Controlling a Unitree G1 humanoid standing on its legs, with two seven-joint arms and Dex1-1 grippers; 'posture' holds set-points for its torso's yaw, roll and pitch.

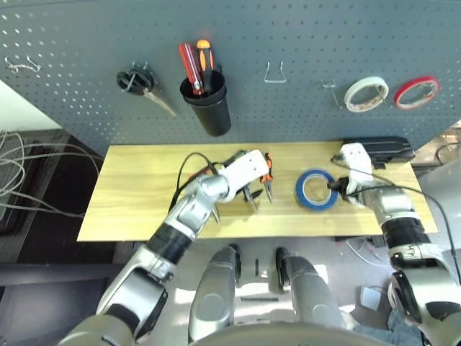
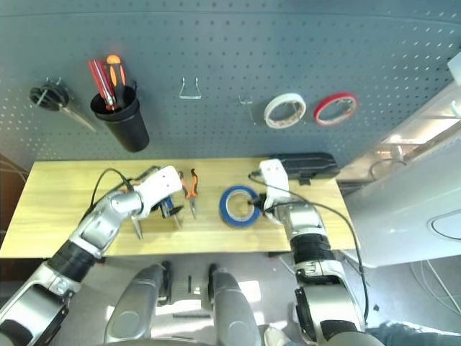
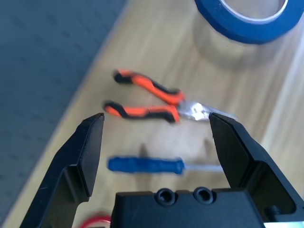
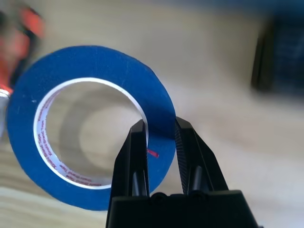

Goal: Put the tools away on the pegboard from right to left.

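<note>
Two robot hands work over a light wooden counter set against a dark grey-blue pegboard.

Right hand: fingers pressed together on the wall of the blue tape ring, one finger inside the ring's opening and one outside. In the head views the ring sits toward the right part of the counter, at the tip of this hand; whether it rests on the wood or is raised off it cannot be told.

Left hand: fingers spread wide, holding nothing, poised above the counter's middle.

Needle-nose pliers, orange-and-black handles: lying flat on the counter, just ahead of the left hand, between it and the tape ring.

Small blue-handled screwdriver: lying flat beside the pliers, roughly parallel to them, between the left hand's fingers as seen from the wrist.

Pegboard fittings: a black cup holding a red screwdriver and an orange screwdriver; scissors hanging to the left of the cup; a bare wire hook to its right; a second small hook further right; then a white tape roll and a red tape roll.

Black case: lying at the counter's back right corner, against the pegboard.
</note>
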